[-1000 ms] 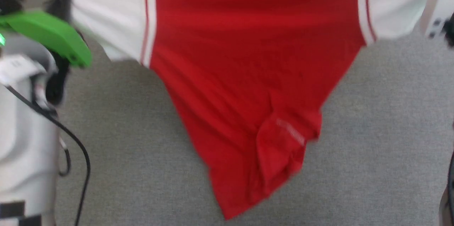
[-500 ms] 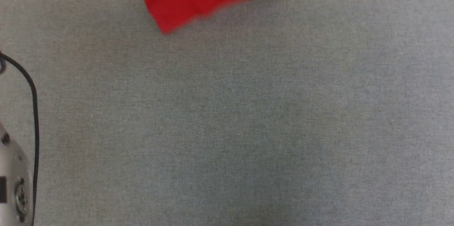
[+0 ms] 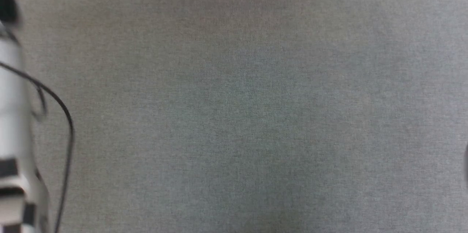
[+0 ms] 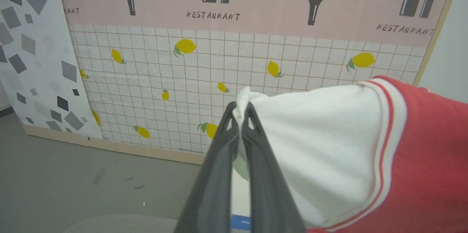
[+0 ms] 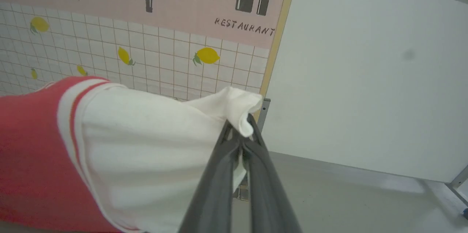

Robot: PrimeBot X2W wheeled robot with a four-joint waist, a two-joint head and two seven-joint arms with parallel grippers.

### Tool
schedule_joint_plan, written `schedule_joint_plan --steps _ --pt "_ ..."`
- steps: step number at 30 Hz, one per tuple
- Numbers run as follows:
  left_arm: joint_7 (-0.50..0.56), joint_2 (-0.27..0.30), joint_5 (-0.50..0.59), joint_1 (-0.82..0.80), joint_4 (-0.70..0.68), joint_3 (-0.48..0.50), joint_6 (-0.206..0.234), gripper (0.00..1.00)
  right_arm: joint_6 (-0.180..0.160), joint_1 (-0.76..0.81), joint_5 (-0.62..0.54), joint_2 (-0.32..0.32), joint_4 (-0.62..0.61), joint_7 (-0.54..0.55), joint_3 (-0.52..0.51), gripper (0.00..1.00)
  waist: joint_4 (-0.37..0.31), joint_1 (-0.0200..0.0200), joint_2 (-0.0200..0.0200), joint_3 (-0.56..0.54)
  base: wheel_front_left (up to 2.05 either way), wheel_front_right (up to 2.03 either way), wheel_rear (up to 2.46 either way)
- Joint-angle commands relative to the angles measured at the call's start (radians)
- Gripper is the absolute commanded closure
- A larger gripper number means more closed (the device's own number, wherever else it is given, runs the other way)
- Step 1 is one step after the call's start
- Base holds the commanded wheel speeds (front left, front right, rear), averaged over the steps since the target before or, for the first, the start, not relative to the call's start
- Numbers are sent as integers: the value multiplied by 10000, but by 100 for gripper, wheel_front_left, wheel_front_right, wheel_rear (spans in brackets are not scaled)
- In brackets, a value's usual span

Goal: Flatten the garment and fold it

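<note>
Garment [image 4: 365,145] was held aloft, sleeves running toward 3 and 9 o'clock from left hand [image 4: 240,116] and right hand [image 5: 243,130] clamped on their tips; flattening on worktop [image 3: 234,116] and folding remained.

A staged test room is suggested; a printed backdrop panel [image 4: 219,61] marked RESTAURANT, with bottles and lemons on a grid, is set beside a plain white wall [image 5: 365,61]; a bare grey floor [image 4: 55,160] is seen.
</note>
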Motion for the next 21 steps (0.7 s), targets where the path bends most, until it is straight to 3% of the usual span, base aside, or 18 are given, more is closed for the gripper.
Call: schedule_joint_plan --steps 1,6,11,16,21 --pt "77 -87 -151 629 176 -63 -172 100 -19 725 280 -72 118 -53 82 100 29 -1 0 -325 0 0 0" --pt "522 -374 -699 2806 406 -198 -582 100 -19 3086 1401 -182 28 213 296 100 0 -1 0 -1094 0 0 0" --pt "1270 -685 -1165 5388 -288 -502 -788 100 -19 5781 2417 -263 -1021 1014 392 100 -70 -1 0 -1905 0 0 0" --pt "2000 -1157 -1983 7536 -1294 -418 -693 100 -19 8172 2855 -54 -2662 1817 -144 100 -91 -1 0 -2512 0 0 0" --pt "2645 -1418 -2540 9266 -2258 -267 -302 100 -19 10338 2793 842 -4301 2634 -1194 100 -80 -1 0 -2977 0 0 0"
